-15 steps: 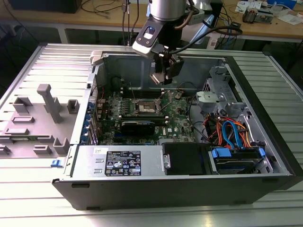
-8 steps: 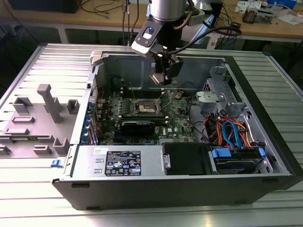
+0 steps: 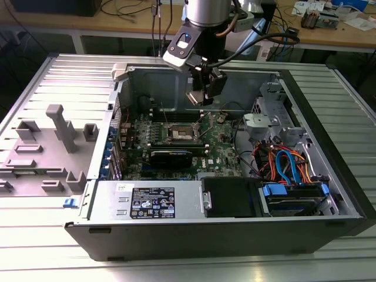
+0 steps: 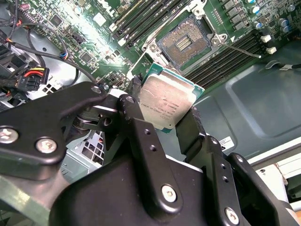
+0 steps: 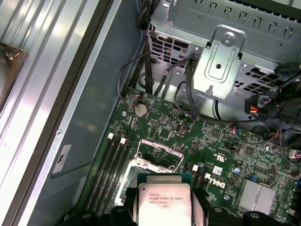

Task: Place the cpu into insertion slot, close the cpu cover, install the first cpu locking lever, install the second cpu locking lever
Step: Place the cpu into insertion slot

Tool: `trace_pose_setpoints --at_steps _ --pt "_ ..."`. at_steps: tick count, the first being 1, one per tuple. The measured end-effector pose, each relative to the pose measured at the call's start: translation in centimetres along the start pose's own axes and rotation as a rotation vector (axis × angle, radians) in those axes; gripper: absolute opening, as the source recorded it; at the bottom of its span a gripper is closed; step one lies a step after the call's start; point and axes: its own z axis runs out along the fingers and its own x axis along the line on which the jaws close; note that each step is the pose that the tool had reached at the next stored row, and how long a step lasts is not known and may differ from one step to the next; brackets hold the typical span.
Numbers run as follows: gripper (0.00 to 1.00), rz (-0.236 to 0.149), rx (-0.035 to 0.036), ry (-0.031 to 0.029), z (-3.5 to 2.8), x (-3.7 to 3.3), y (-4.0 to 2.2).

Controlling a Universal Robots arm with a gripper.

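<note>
Black gripper (image 4: 163, 109) clamps flat silver square cpu (image 4: 169, 96) above dark square insertion slot (image 4: 186, 43), exterior view centre; long black mem slots (image 4: 146, 19) flank it.

Black, silver-screwed end effector (image 4: 164, 110), silver arm (image 3: 205, 10)

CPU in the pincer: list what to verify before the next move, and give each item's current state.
1. cpu held between the two sides of the pincer: ok.
2. insertion slot uncovered, contacts showing: ok.
3. Nothing lying in the insertion slot: ok.
4. cpu centred over the insertion slot: not yet.
5. cpu orientation matched to the insertion slot: cannot tell.
</note>
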Motion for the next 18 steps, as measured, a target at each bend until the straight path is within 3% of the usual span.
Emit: trace_pose_setpoints --at_steps 9,14,18 --pt "0.54 0.004 -0.0001 -0.0003 0.00 0.02 -0.04" --pt "0.54 0.070 0.0067 -0.0026 0.31 0.05 -0.15" --pt "0.54 0.075 0.0090 -0.0019 0.34 0.14 -0.48"
